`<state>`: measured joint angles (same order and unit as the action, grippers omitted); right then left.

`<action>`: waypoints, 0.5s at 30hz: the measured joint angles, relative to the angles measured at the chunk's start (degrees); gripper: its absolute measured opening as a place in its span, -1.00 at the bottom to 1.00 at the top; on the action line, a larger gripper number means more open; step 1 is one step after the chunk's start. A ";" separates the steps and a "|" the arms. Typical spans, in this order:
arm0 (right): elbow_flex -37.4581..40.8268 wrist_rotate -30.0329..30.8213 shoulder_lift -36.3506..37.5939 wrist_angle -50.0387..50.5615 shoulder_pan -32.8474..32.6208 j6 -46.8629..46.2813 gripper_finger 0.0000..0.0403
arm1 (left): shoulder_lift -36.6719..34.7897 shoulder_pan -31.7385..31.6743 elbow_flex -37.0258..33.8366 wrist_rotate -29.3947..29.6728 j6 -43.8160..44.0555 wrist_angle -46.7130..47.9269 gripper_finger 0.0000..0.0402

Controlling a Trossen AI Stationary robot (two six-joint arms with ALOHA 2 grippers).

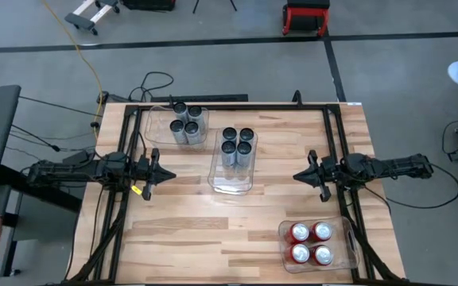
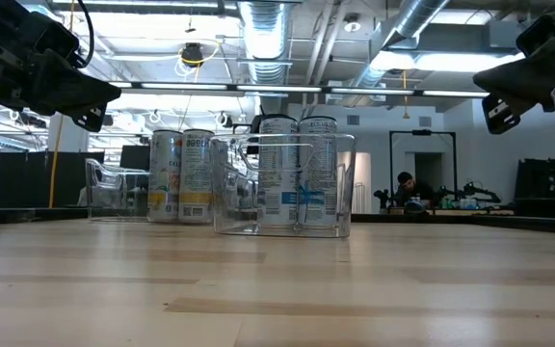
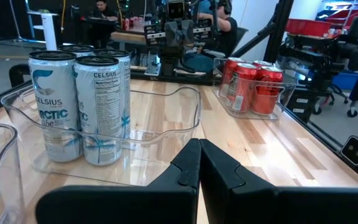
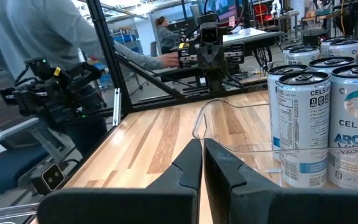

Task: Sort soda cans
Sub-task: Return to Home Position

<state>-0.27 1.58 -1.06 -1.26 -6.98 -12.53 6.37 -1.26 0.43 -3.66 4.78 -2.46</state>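
Tabletop (image 1: 213,230) held sorted soda cans (image 1: 237,147); left gripper (image 1: 165,176) and right gripper (image 1: 299,175), both pinched closed and empty, are well clear of the bin (image 1: 230,184) between them.

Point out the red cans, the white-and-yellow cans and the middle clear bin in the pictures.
red cans (image 1: 300,233): high view, top of one can.
white-and-yellow cans (image 2: 198,178): low view, label of the right-hand can.
middle clear bin (image 1: 230,183): high view, bare part of its floor.

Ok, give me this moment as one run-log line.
red cans: four, lower-right bin | blue-white cans: four, centre bin | yellow-white cans: four, upper-left bin | left gripper: shut, empty | right gripper: shut, empty
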 joint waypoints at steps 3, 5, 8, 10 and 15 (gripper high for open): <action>-0.01 0.00 0.00 0.01 0.00 0.00 -0.82 | 0.00 0.00 0.00 0.00 0.00 0.01 -1.00; 0.00 0.00 0.00 0.00 0.00 0.00 -0.82 | 0.00 0.00 0.00 0.00 0.00 0.01 -1.00; 0.00 0.00 0.00 0.00 -0.01 0.01 -0.82 | 0.01 0.00 0.00 0.00 0.00 0.00 -1.00; 0.00 0.00 0.00 0.00 0.00 0.02 -0.82 | 0.00 0.00 0.00 0.00 0.00 -0.01 -1.00; -0.01 0.00 0.00 0.01 0.00 0.02 -0.82 | 0.00 0.00 0.00 0.00 -0.01 0.00 -1.00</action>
<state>-0.28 1.58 -1.06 -1.25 -6.98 -12.51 6.37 -1.26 0.43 -3.66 4.77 -2.46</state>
